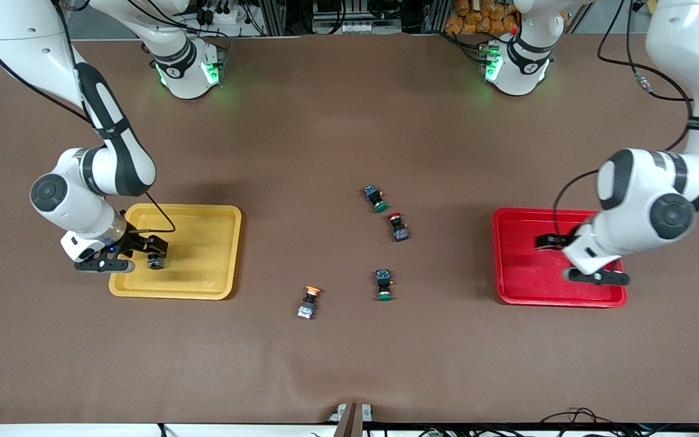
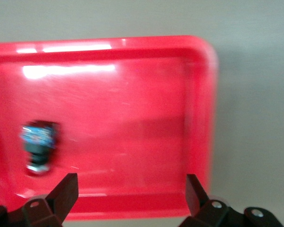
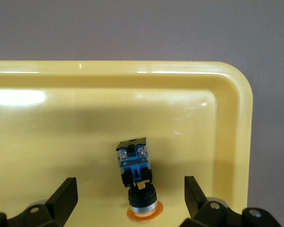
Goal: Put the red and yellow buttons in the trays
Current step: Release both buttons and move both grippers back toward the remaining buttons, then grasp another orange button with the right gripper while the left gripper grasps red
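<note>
Wrist views show both pincers spread wide, gripping nothing: right pincer over a yellow button in the yellow tray, left pincer over a button in the red tray, its cap unseen.

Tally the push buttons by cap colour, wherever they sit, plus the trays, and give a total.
Orange-yellow caps: 2, one on the table, one in the yellow tray.
Red caps: 2, one on the table, one in the red tray.
Green caps: 2, both on the table.
Trays: 2, yellow tray, red tray.
Total: 8.
</note>
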